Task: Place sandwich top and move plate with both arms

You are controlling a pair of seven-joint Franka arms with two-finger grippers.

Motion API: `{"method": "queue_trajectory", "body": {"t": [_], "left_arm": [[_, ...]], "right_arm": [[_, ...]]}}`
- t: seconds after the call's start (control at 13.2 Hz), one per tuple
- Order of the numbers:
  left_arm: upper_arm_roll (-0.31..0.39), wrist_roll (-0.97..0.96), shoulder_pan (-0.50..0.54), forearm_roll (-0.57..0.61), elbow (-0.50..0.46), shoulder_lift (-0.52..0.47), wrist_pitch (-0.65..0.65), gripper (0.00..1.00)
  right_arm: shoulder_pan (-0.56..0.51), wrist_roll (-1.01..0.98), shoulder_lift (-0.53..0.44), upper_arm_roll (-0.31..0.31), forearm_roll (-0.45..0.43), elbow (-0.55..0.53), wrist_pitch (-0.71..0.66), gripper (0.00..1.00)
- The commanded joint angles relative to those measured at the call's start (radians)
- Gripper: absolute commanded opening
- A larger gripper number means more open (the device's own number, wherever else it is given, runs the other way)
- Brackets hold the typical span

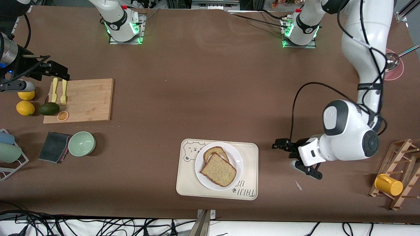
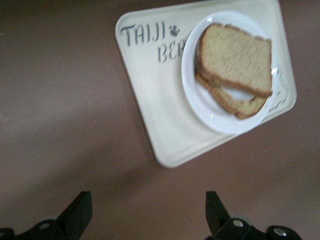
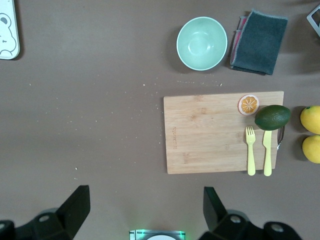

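Two black two-finger grippers are seen spread wide and empty, the left gripper (image 1: 288, 156) raised beside the cream bear-printed tray (image 1: 251, 154), the right gripper (image 1: 49, 70) waiting over the bamboo cutting board (image 1: 88, 98).
From the left gripper, toward the right arm's end, the small round white plate (image 1: 237, 156) sits on that tray; the brown speckled bread slice (image 1: 218, 169) lies flat on the sandwich, rounded end toward the robots' bases.

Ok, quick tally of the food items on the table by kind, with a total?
Bread slices: 2, top slice on the lower slice, on the plate
Lemons: 2
Avocado: 1
Orange slice: 1
Total: 6
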Motion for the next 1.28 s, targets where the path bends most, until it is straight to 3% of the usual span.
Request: {"method": "queue_trajectory", "body": {"t": [0.0, 0.15, 0.3, 0.6, 0.91, 1.21], "left_arm": [[0.005, -0.087, -0.022, 0.184, -0.026, -0.140, -0.142, 1.00], [-0.008, -0.165, -0.030, 0.272, -0.026, -0.229, -0.262, 1.00], [-0.006, -0.220, -0.035, 0.276, -0.025, -0.306, -0.343, 1.00], [0.020, -0.218, -0.033, 0.279, -0.115, -0.492, -0.341, 1.00], [0.084, -0.219, -0.030, 0.273, -0.335, -0.676, -0.270, 1.00], [0.090, -0.225, -0.021, 0.281, -0.546, -0.793, -0.131, 1.00]], "right_arm": [[0.001, -0.002, 0.000, 0.000, 0.005, 0.008, 0.001, 1.00], [0.001, -0.002, 0.000, 0.000, 0.006, 0.006, -0.001, 1.00], [0.001, -0.002, 0.000, -0.001, 0.006, 0.006, -0.001, 1.00], [0.001, -0.002, 0.000, 0.000, 0.005, 0.006, -0.001, 1.00], [0.001, -0.002, 0.000, 0.000, 0.005, 0.006, -0.001, 1.00], [0.001, -0.002, 0.000, 0.000, 0.005, 0.006, -0.001, 1.00]]}}
